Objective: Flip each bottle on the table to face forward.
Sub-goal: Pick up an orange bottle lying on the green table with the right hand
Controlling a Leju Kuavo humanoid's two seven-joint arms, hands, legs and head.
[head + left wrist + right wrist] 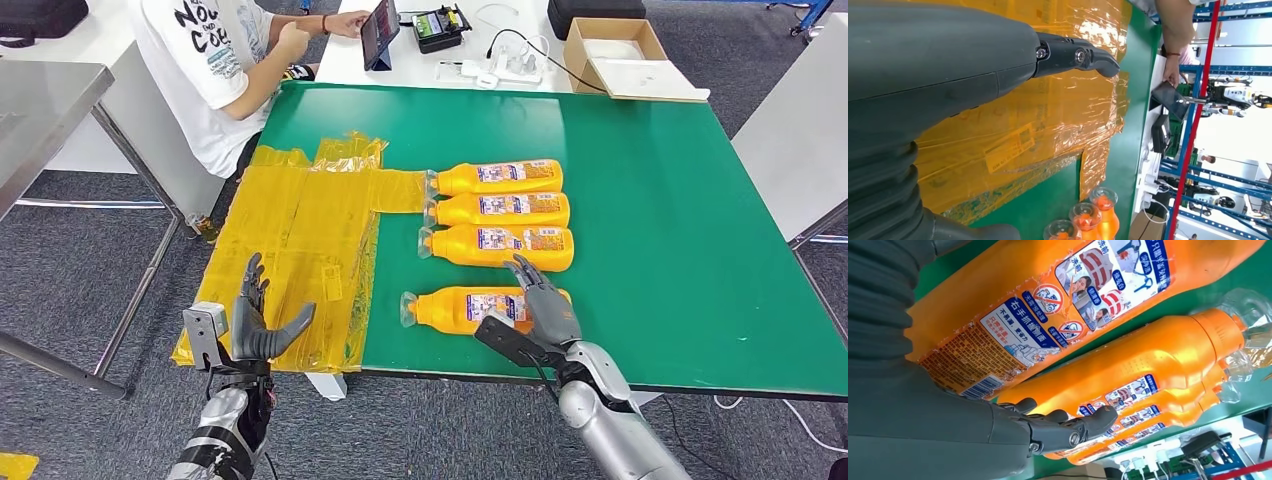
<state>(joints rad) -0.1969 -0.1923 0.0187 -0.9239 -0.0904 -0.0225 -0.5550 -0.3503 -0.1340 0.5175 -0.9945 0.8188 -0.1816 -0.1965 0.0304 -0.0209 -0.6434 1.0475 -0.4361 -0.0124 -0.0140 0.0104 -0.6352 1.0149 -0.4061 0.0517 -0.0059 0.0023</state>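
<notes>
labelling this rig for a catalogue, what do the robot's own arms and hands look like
Both arms are silver metal tubes. The left robot hand and right robot hand are dark grey with slim jointed fingers fixed by small screws. Each wrist wears a grey ribbed cover, and a small silver box sits beside the left wrist.

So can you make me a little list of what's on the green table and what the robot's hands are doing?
table: green table, yellow plastic sheet over its left part
bottles: four orange bottles lying on their sides, caps pointing left, three in a close row, nearest bottle apart
right hand: right hand over the nearest bottle's bottom end, fingers spread; whether it touches is unclear
left hand: left hand open, holding nothing, at the sheet's near edge
behind: a person seated with a tablet; cardboard box
</notes>
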